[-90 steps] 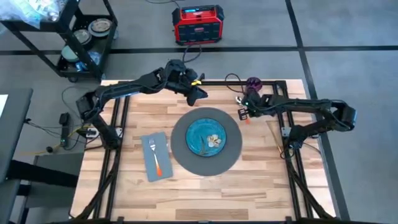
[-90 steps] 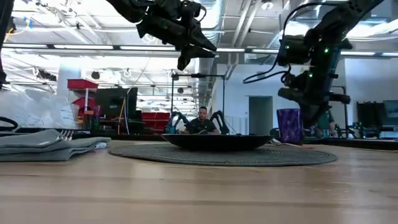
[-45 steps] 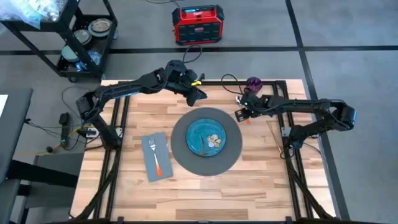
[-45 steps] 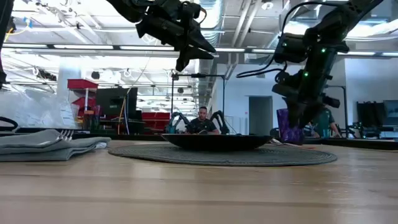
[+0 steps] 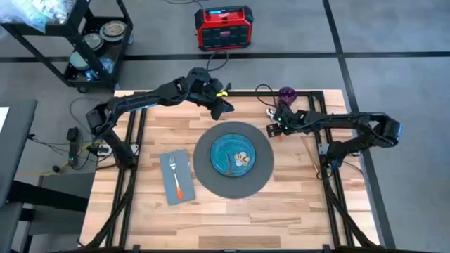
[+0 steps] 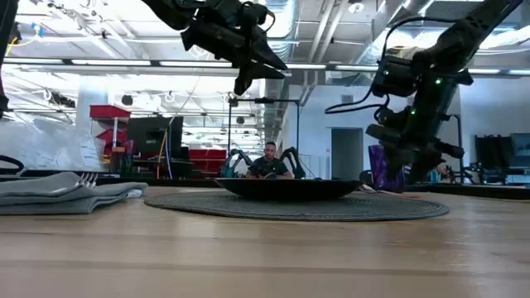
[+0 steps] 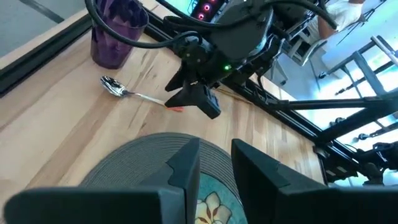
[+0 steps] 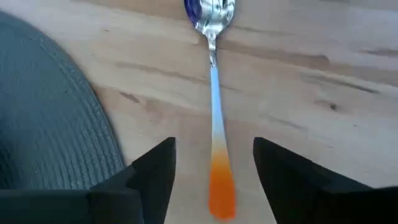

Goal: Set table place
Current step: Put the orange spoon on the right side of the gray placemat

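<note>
A blue-green plate (image 5: 233, 156) sits on the round dark mat (image 5: 211, 179) at the table's (image 5: 295, 204) middle. Left of it lies a grey napkin (image 5: 184, 163) with an orange-handled fork (image 5: 176, 177) on top. The purple cup (image 5: 287, 94) stands at the far edge. The spoon (image 8: 214, 93) lies flat on the wood between cup and mat. My right gripper (image 8: 214, 148) hovers low over it, open, one finger on each side of the orange handle (image 8: 221, 186), apart from it. My left gripper (image 5: 223, 105) hangs above the mat's far edge, open by a narrow gap, holding nothing.
A red power box (image 5: 223, 27) sits on the floor beyond the far edge, and a black cart (image 5: 91, 42) stands off the far left corner. Cables run by the cup. A person (image 6: 269, 159) sits in the room behind. Bare wood lies right of the mat.
My right gripper has come down toward the spoon, shifting a little toward the mat and back, and has turned slightly. The spoon, plate, napkin and cup have stayed put.
</note>
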